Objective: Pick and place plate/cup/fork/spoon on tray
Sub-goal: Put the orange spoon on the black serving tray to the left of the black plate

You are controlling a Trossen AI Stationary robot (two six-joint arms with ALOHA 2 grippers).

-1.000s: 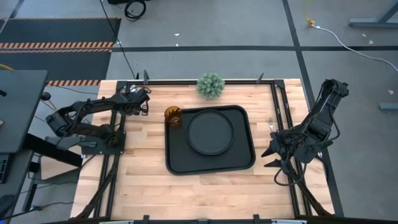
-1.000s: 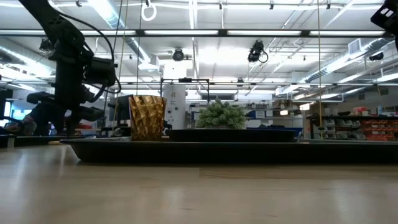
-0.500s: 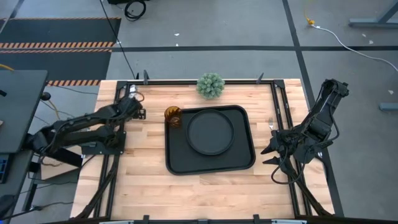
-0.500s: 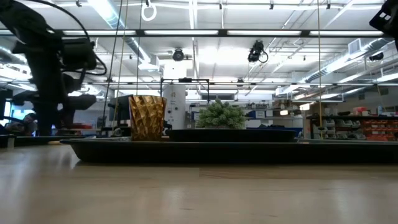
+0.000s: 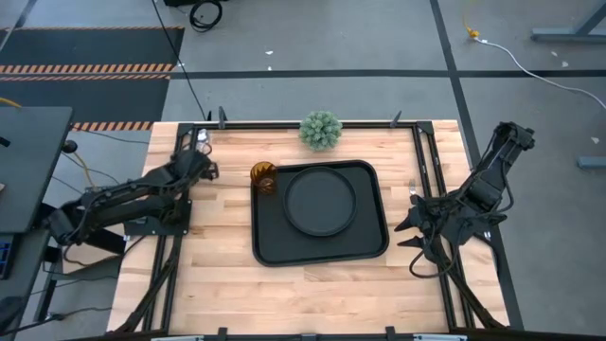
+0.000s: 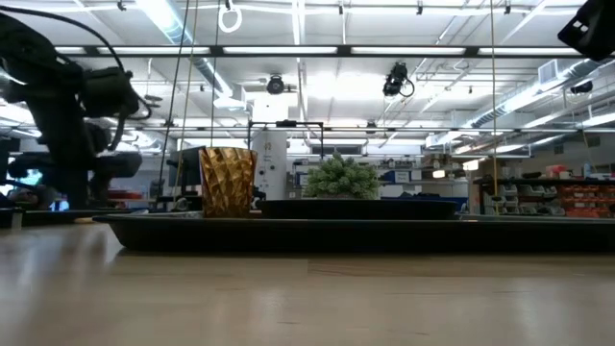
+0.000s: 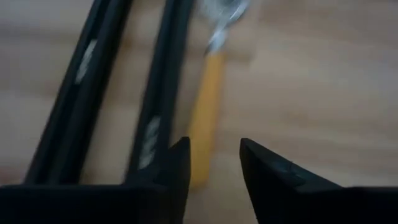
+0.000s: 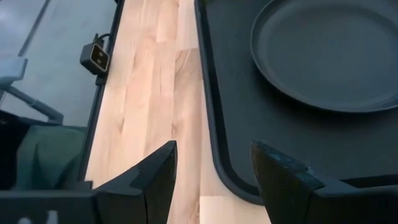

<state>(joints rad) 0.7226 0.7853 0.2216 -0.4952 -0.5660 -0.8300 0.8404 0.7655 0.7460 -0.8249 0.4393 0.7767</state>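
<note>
The black tray (image 5: 365, 242) lies mid-table with the round black plate (image 5: 321, 201) flat on it. The amber cup (image 5: 263, 177) stands upright at the tray's far left corner and also shows in the low view (image 6: 228, 181). The spoon (image 7: 205, 106), with a yellowish-orange handle and a silver bowl, lies flat on the table beside the black frame rails at the far left. My left gripper (image 7: 214, 165) hovers open over the handle's end. My right gripper (image 8: 214, 168) is open and empty at the table's right, facing the tray. The fork does not plainly show.
A small green plant (image 5: 321, 130) stands at the table's far edge. Black frame rails (image 7: 93, 93) run along the table's left side close by the spoon, and more rails (image 5: 428, 170) run along the right. A small pale thing (image 5: 413, 192) lies by the right rail.
My left arm has stretched out flat. Its gripper has gone a little toward the table's left edge by the left rails.
</note>
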